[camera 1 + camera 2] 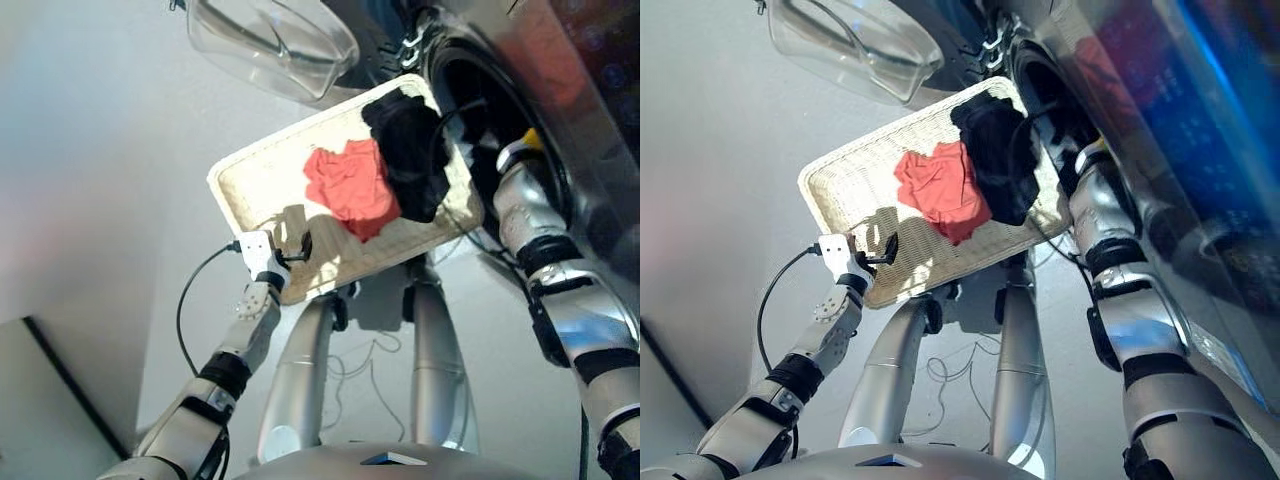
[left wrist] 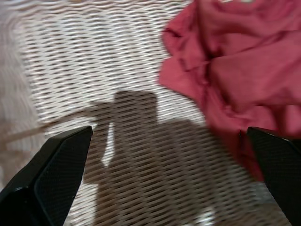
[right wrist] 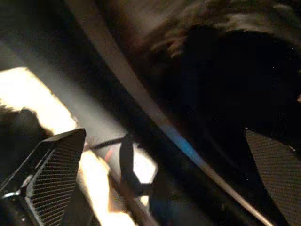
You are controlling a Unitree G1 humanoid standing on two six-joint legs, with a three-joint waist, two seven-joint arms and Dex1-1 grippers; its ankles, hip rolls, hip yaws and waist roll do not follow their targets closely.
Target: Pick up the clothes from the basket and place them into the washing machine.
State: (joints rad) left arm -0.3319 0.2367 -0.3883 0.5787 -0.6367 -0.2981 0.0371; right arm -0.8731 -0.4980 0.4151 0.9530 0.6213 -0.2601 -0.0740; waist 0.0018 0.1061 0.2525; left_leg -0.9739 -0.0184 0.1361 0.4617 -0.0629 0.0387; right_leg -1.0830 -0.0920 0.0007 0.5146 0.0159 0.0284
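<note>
2 garments lay in the basket (image 1: 250, 185): the coral red garment (image 1: 350, 188) crumpled near its middle, and the black garment (image 1: 410, 150) bunched at the end nearest the washing machine (image 1: 560, 90), touching the red one and lying inside the rim there. No navy piece could be made out (the drum interior read only as darkness). The basket sat just in front of the porthole (image 1: 480, 100), one corner touching or nearly touching the opening. The round glass door (image 1: 270, 40) stood swung open beside the basket's far side.

The left gripper (image 1: 290, 250) hung over the bare wicker at the basket's near end, fingers (image 2: 61, 169) spread wide, nothing between them; the red garment's edge lay close by 1 fingertip, contact uncertain. The right gripper (image 3: 160, 179) was inside the porthole, hidden from the head cameras past the wrist; its wrist camera showed both fingers (image 3: 51, 174) spread apart and empty, with the drum's rim running between them.
</note>
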